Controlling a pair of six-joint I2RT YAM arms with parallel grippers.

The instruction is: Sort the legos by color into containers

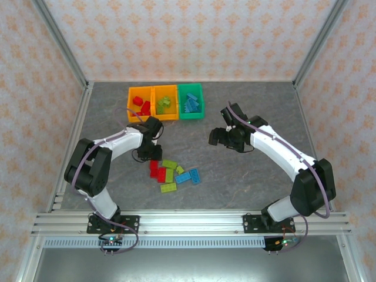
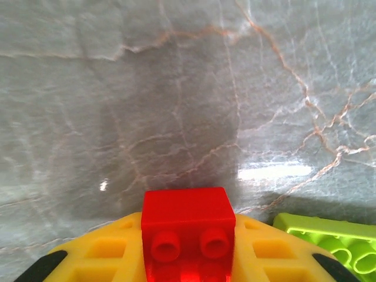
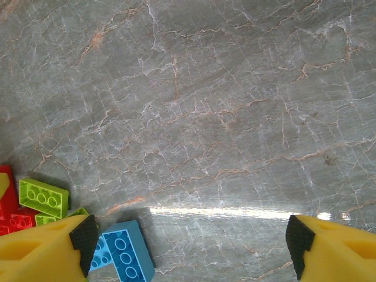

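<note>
Red brick (image 2: 187, 218) being gripped by closed left gripper (image 1: 154, 151), low at pile (image 1: 176, 175) on table (image 1: 247, 176). Right gripper (image 3: 189, 238) being held open, empty. 3 bins (image 1: 165, 86) being partly filled by color; pile, roughly 9 pieces, being left unsorted.

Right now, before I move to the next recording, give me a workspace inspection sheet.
Surface: grey marbled tabletop, bare apart from bricks.
Job's things: left orange plastic bin holds red bricks, middle orange plastic bin lime bricks, green plastic bin blue bricks; loose pile of red, lime and blue studded plastic bricks mid-table.
Clutter: nothing seen.
Grippers: left jaws shut on red studded plastic brick; right jaws open, empty.
Cables: thin cable looped along each arm.
Surroundings: patterned peach walls, aluminium rail at near edge.
</note>
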